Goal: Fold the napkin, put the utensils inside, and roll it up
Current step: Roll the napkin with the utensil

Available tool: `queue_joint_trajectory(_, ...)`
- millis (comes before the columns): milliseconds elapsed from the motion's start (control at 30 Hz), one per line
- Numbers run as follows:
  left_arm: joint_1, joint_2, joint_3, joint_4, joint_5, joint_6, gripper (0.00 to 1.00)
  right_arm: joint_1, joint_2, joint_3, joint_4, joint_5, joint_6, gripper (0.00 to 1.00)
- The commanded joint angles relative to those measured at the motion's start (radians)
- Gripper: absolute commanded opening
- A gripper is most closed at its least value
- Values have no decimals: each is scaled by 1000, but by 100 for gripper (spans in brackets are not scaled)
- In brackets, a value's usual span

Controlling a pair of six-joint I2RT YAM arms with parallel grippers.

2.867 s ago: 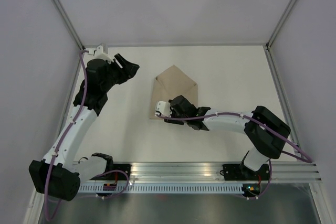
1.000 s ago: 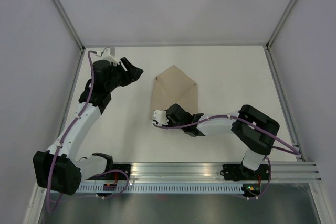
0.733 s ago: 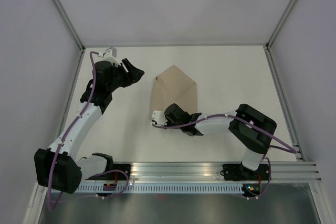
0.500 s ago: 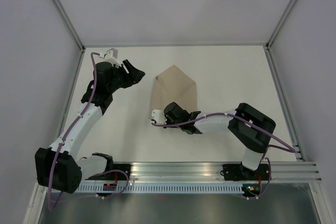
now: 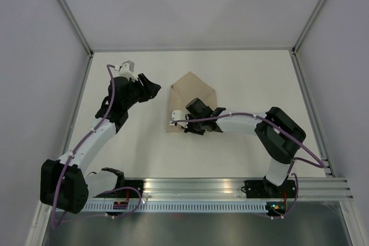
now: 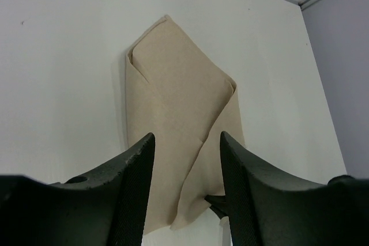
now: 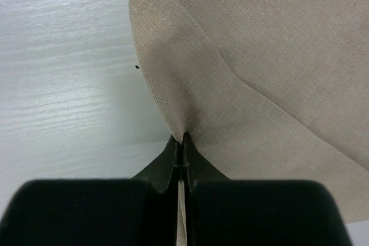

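The beige napkin (image 5: 194, 91) lies folded to a point on the white table, with a loose flap on its near side. My right gripper (image 5: 188, 121) is shut on the edge of that flap; in the right wrist view the cloth (image 7: 259, 44) bunches up right at the closed tips of the right gripper (image 7: 183, 139). My left gripper (image 5: 151, 87) hovers open just left of the napkin. In the left wrist view the napkin (image 6: 173, 90) shows between the spread fingers of the left gripper (image 6: 187, 136). The utensils are out of view.
White table (image 5: 253, 84) with grey walls at the left, back and right. A metal rail (image 5: 230, 186) runs along the near edge by the arm bases. The right arm's dark fingertips (image 6: 218, 205) show low in the left wrist view.
The right gripper came down and closed on the napkin's near flap. The left arm moved right, closer to the napkin, its jaws narrowing slightly.
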Motion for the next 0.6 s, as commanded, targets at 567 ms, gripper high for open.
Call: queue_joint_trajectory(567,-257,-208,-470,724,-407,260,63,-176,168,235,-431,-436,-65,1)
